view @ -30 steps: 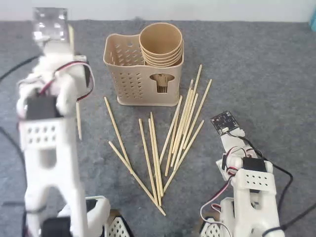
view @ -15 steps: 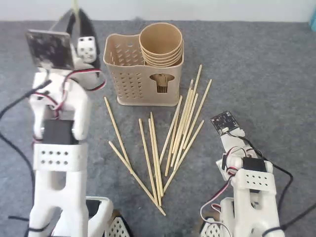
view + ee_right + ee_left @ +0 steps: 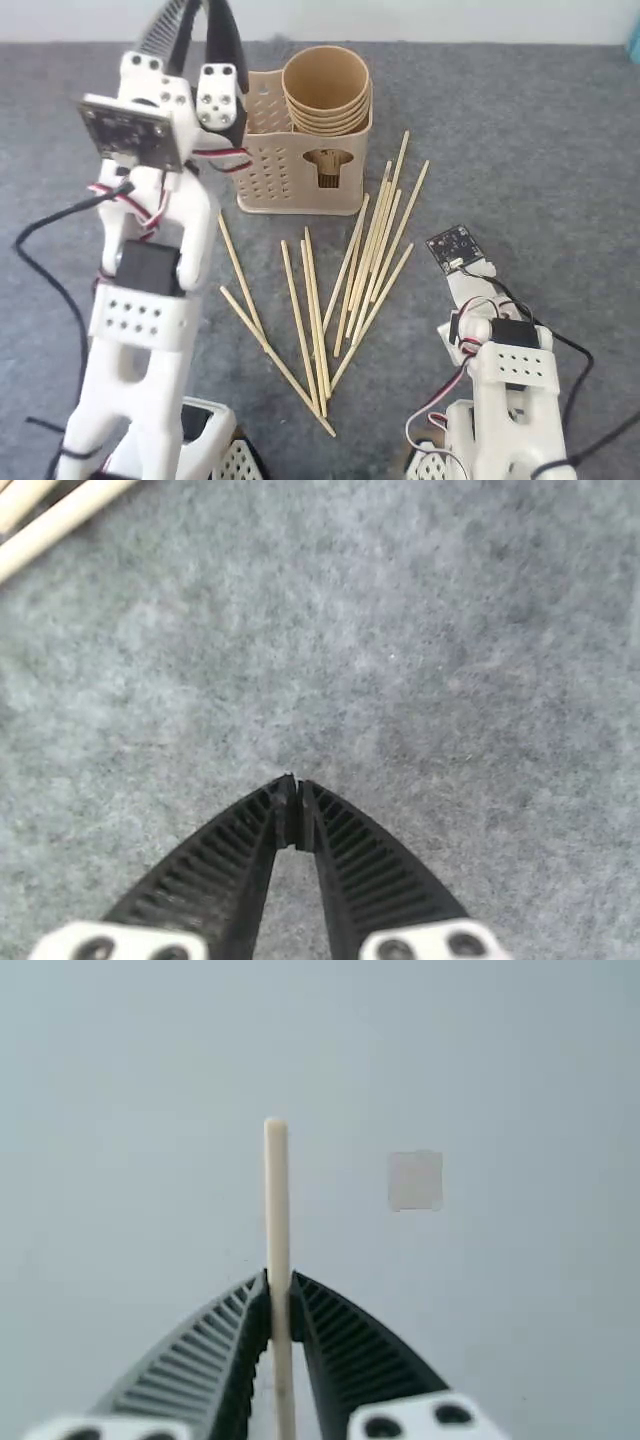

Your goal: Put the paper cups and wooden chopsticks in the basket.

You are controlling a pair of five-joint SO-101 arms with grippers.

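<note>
Left end effector (image 3: 278, 1285) pinches one chopstick (image 3: 276, 1200), raised just beside the basket (image 3: 300, 185); best to centre it over the cup-free compartment (image 3: 265, 110) and tilt it down before letting go.

The left end effector (image 3: 196, 12) has its tips cut by the high view's top edge. Its arm (image 3: 150, 270) covers the basket (image 3: 300, 170) along the left wall. The chopstick (image 3: 277, 1210) is cropped at its lower end.

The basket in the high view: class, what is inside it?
A stack of paper cups stands in one compartment of the basket. The other compartment shows bare wall, but the left arm covers part of it, so its floor and contents cannot be seen.
</note>
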